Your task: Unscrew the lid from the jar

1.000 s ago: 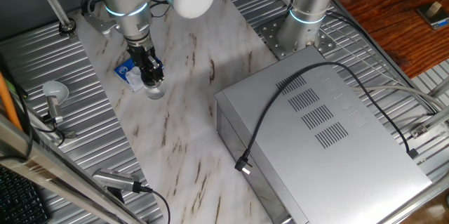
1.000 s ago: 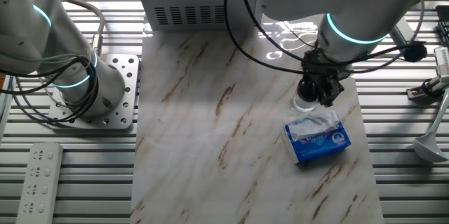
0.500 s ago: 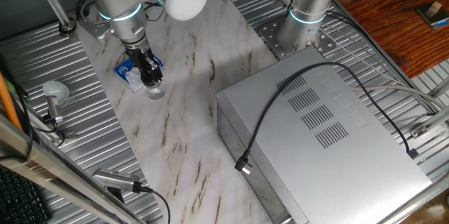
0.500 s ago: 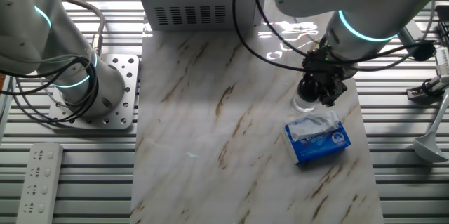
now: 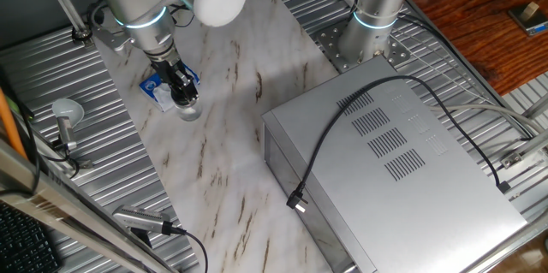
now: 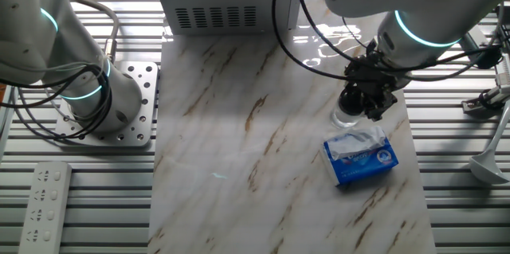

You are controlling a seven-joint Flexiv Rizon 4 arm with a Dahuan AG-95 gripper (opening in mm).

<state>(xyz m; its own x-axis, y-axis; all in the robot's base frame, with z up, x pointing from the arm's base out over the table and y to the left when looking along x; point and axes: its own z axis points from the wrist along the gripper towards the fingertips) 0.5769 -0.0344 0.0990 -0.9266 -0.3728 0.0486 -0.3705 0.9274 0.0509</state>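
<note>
Clear jar [image 6: 343,118] stands on the marble top, just beside the blue-and-white packet [image 6: 360,157]. Gripper [image 6: 356,104] sits over the lid [image 5: 181,97] — apparently pinching it, mid-unscrewing. Next move, by judgement: further twist, then lift — jar may turn too.

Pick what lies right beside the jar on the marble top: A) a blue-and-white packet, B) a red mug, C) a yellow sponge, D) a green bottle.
A: the packet lies right beside the jar, which stands under the pincer.
</note>
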